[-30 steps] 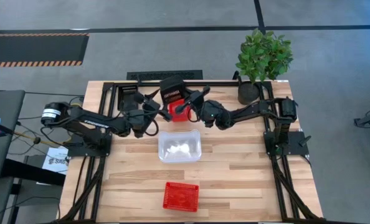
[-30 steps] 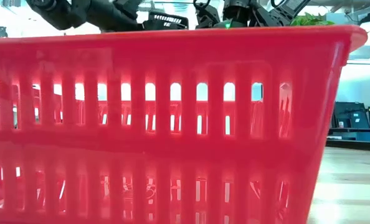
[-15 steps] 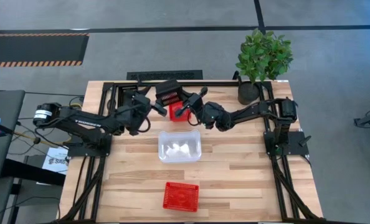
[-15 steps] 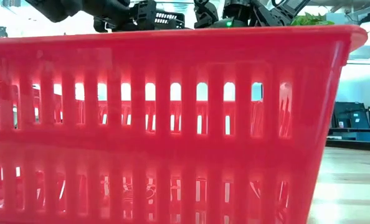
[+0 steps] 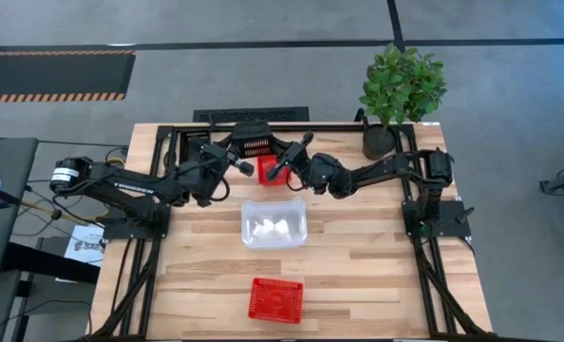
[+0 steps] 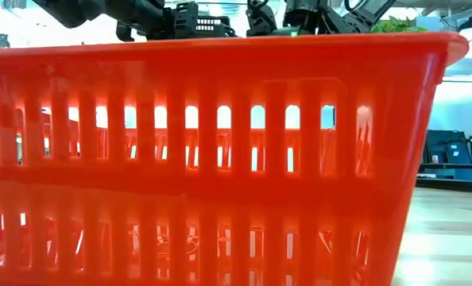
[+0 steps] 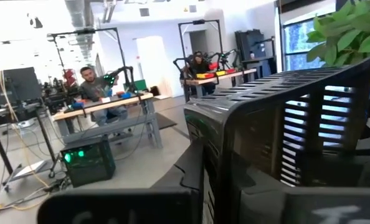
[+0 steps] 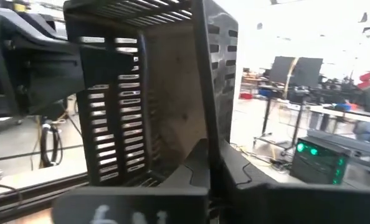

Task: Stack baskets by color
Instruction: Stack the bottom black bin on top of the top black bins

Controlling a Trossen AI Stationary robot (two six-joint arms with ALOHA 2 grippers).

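A pale wooden counter [image 5: 358, 275] with a black frame stands on a grey floor, and beyond it the wrist views show a workshop with benches and seated people.

Nearest the front edge sits a red perforated rectangular plastic basket [image 5: 276, 299]; it fills almost the whole low view [image 6: 212, 151]. Further in, at the middle of the counter, rests a clear see-through rectangular plastic basket [image 5: 273, 222], well apart from the red one.

Behind the clear basket, at the back of the counter, the two dark arms meet. A second red perforated basket [image 5: 272, 171] lies between them, and a black perforated rectangular plastic basket [image 5: 253, 145] is held tilted just above and beside it. The left hand [image 5: 236, 161] is clamped on one wall of the black basket, whose slatted side fills the right half of the left wrist view [image 7: 297, 130]. The right hand [image 5: 280, 167] grips the opposite rim, with the basket's open interior facing the right wrist camera [image 8: 141, 93].

At the far right corner stands a green leafy potted plant [image 5: 401, 85].
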